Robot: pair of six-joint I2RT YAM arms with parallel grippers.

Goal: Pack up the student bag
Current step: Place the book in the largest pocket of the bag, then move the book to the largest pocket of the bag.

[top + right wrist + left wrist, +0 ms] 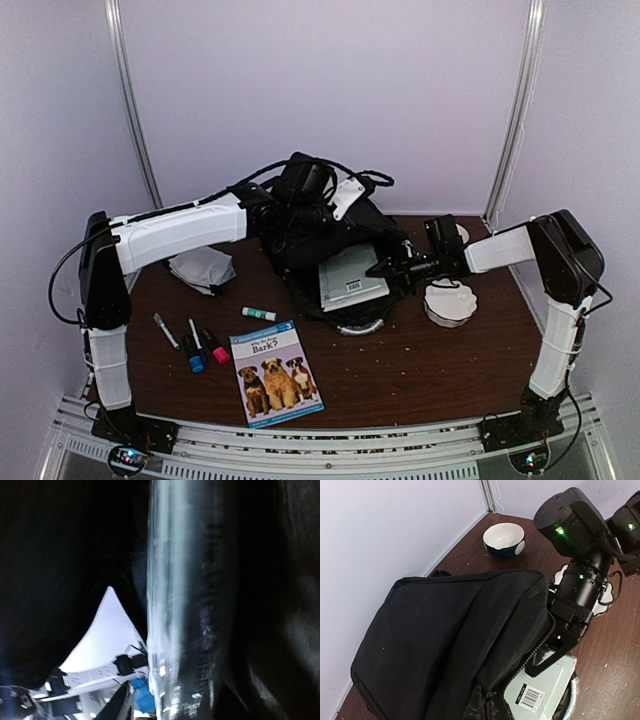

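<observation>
The student bag (315,235) is a large black backpack lying at the middle back of the table, its zip open toward the front. My left gripper (300,190) is at the bag's top, shut on its fabric; its fingertips show at the bottom middle of the left wrist view, which looks over the student bag (445,645). A pale grey book with a barcode label (350,278) lies half inside the opening. My right gripper (385,268) reaches into the opening over that book (540,690). Its fingers (545,662) stand apart. In the right wrist view one finger (116,706) is clear of the book's shiny edge (165,605).
On the table's front left lie a dog picture book (275,372), four markers (195,345) and a glue stick (258,314). A grey cloth (203,268) sits left of the bag. A white scalloped dish (450,300) and a bowl (504,539) stand right of it.
</observation>
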